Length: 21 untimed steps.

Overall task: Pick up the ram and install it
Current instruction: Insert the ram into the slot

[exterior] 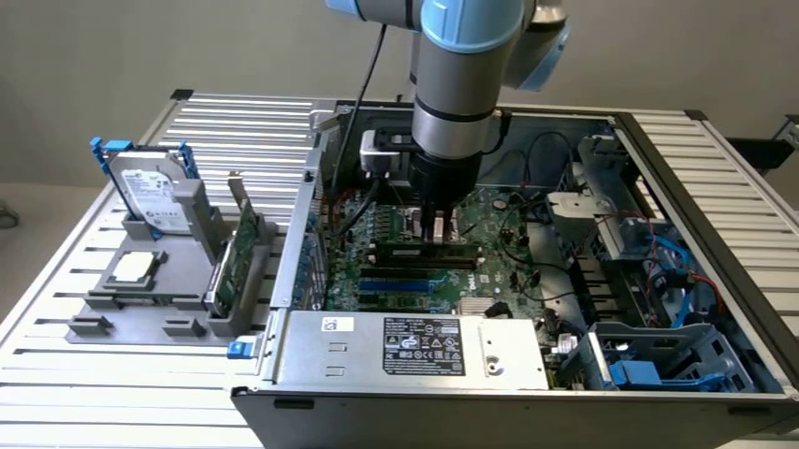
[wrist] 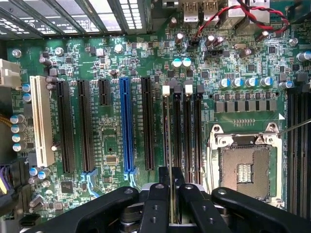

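- Nearest me, the power supply (exterior: 413, 346) walls the case's front; on the exterior view's left, well apart, an expansion card (exterior: 238, 253) and hard drive (exterior: 150, 192) stand in a grey fixture;
- Farther in, I see the gripper (exterior: 433, 234) pinched narrow on the ram (exterior: 399, 251); it stands edge-up over the memory slots, directly beneath the fingers, beside the CPU socket (wrist: 245, 170).
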{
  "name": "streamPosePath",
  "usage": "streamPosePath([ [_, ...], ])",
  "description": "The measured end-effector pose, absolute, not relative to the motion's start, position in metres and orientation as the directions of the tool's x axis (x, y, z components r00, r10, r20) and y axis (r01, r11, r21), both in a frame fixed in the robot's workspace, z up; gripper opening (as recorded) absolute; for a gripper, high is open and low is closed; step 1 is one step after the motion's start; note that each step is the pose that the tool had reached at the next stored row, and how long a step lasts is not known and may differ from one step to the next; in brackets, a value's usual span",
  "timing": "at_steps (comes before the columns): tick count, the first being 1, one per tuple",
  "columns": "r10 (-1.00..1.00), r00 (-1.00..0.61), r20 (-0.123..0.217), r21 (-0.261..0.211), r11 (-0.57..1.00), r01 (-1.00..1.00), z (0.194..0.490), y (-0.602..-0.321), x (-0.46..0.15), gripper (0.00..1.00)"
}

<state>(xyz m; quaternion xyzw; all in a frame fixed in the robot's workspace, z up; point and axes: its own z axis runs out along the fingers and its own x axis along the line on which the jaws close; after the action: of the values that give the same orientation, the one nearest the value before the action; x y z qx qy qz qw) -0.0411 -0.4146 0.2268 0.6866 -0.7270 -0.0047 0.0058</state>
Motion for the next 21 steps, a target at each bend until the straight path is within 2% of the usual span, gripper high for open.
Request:
streamPosePath([
  [21, -0.997, -0.074, 0.003, 0.031, 0.074, -0.997, 0.2225, -0.4141, -0.039, 0.15],
])
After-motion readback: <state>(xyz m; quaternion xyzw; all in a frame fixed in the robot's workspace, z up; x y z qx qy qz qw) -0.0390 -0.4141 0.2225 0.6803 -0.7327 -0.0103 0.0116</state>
